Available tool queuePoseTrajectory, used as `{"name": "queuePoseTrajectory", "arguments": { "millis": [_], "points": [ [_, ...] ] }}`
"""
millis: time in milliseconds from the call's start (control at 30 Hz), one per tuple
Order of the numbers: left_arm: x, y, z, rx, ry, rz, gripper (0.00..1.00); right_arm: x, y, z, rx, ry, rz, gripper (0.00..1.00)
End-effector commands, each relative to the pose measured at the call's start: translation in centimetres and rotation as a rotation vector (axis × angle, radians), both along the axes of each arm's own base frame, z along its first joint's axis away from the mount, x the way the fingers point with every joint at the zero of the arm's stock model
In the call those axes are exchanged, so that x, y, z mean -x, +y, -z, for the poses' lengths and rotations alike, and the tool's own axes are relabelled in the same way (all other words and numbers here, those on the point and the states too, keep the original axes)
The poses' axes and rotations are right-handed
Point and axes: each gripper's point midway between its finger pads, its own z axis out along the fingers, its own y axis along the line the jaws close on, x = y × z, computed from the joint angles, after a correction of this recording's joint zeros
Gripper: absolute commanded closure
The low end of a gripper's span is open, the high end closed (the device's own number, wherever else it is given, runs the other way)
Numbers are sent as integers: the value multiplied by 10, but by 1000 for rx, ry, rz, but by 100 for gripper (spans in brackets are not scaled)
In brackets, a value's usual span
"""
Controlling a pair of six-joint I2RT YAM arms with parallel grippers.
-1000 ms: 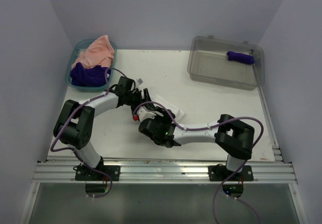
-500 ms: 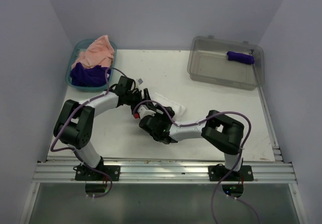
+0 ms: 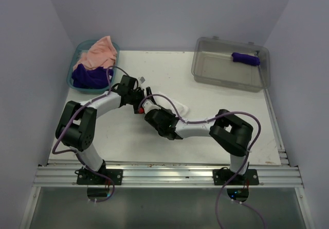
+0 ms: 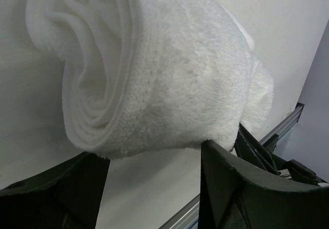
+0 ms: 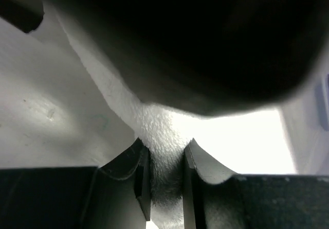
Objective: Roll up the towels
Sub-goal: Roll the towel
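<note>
The white towel [image 3: 175, 105] lies mid-table, partly rolled; in the left wrist view its spiral end [image 4: 154, 69] fills the frame. My left gripper [image 3: 139, 97] [image 4: 152, 154] is open at the roll's end, and the cloth rests against its right fingertip [image 4: 216, 154]. Just below and right of it, my right gripper [image 3: 149, 111] [image 5: 165, 144] is shut on a fold of the white towel [image 5: 154, 121]. A peach-pink towel [image 3: 98, 53] and a dark purple towel [image 3: 88, 76] lie loose in the teal basket. A purple roll [image 3: 245, 58] sits in the clear bin.
The teal basket [image 3: 72, 72] stands at the table's back left and the clear grey bin [image 3: 205, 69] at the back right. The two arms crowd together over the left middle of the table. A metal rail [image 3: 169, 173] runs along the near edge.
My right gripper has moved a little toward the table's back, to the towel's edge beside the left gripper and closed on a fold of it. The left gripper has stayed open and shifted only slightly.
</note>
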Motion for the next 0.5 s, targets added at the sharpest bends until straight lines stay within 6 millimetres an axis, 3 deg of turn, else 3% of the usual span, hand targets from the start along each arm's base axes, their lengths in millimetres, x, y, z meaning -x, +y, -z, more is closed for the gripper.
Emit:
{"name": "queuePoseTrajectory", "arguments": {
  "millis": [0,267,467],
  "points": [
    [6,-8,-31,50,-36,68,26,-8,-1,1,-137,115,38,95],
    [0,6,-66,70,-103,45,25,17,20,-5,-353,355,46,98],
    [2,23,-75,77,-124,12,25,40,24,0,-474,512,81,98]
  ]
}}
